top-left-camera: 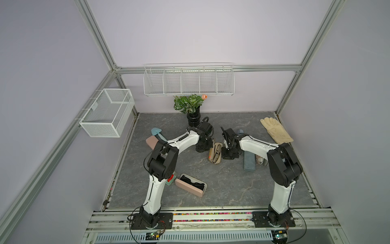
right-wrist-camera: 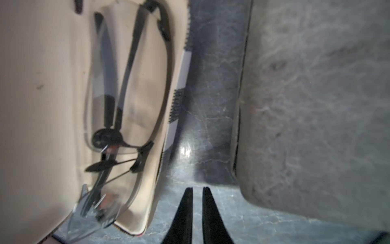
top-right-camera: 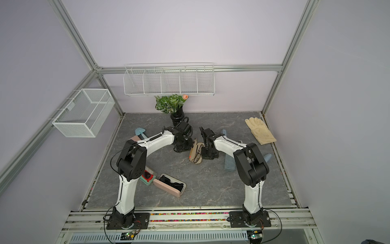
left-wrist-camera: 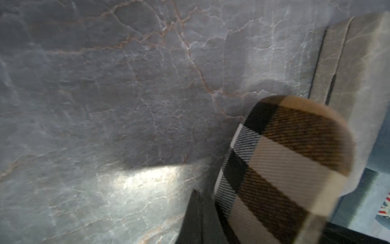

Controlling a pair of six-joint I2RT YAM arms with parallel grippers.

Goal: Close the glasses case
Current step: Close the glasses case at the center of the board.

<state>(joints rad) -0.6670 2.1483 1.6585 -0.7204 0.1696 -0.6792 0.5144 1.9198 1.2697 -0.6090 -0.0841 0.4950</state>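
Right end effector (right-wrist-camera: 197,190) nearly together, empty, beside open case (top-left-camera: 215,153); left end effector (top-left-camera: 202,149) closed by lid (left-wrist-camera: 285,164). Closing pending: lid to be pushed over glasses (right-wrist-camera: 128,84).

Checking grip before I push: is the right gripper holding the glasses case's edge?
No: in the right wrist view the right gripper hangs nearly closed over bare table beside the glasses case, gripping nothing.

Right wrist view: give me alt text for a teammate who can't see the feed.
An open glasses case with a cream lining holds black-framed glasses. The right claw, nearly closed and holding nothing, hovers over the strip of grey marble table between that case and a grey textured case.
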